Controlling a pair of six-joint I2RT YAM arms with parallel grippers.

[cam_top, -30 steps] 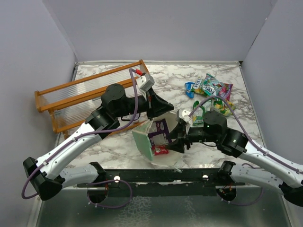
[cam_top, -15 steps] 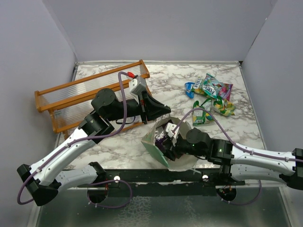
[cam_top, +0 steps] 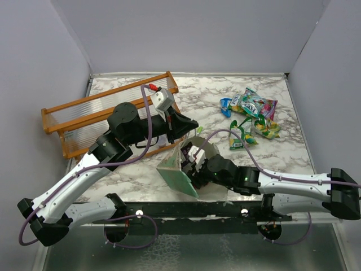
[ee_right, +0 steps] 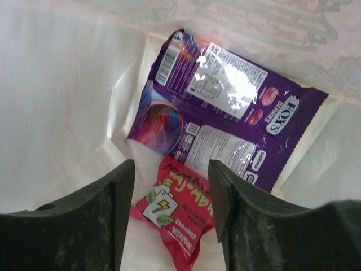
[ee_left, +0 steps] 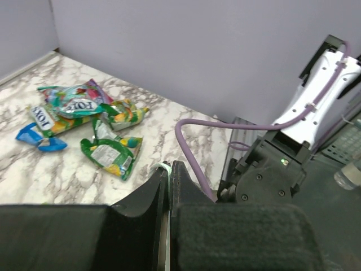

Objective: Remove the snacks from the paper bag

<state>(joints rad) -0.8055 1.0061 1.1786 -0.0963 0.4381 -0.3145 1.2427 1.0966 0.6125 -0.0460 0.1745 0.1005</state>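
the paper bag [cam_top: 178, 176] lies tipped over at the near edge of the bench [cam_top: 208, 90], about midway between the two arm bases. its mint outside faces the near side and its mouth opens toward the right arm.

the left gripper [cam_top: 194, 125] meets the bag's raised far rim. in the left wrist view the left gripper [ee_left: 168, 167] has its fingers pressed together, with a thin mint-white sliver of the bag nipped at the tips.

the right gripper [cam_top: 194, 164] is pushed into the bag's mouth. its own camera shows the cream-white inside of the bag [ee_right: 56, 84] all around. there the right gripper [ee_right: 169, 169] has its fingers apart and nothing clamped. a red packet [ee_right: 175, 212] lies on the bag's inner wall in the gap between the two fingers. a larger purple packet [ee_right: 225, 118] lies flat just beyond it, its near edge lapping over the red one's top.

out of the bag, a pile of loose packets [cam_top: 255, 106] sits toward the far right corner of the bench, seen also from the left wrist [ee_left: 79, 104]. a green packet [cam_top: 238, 140] lies just on the near side of that pile [ee_left: 110, 153].

an orange wooden rack [cam_top: 73, 121] stands along the left edge, toward the far left corner.
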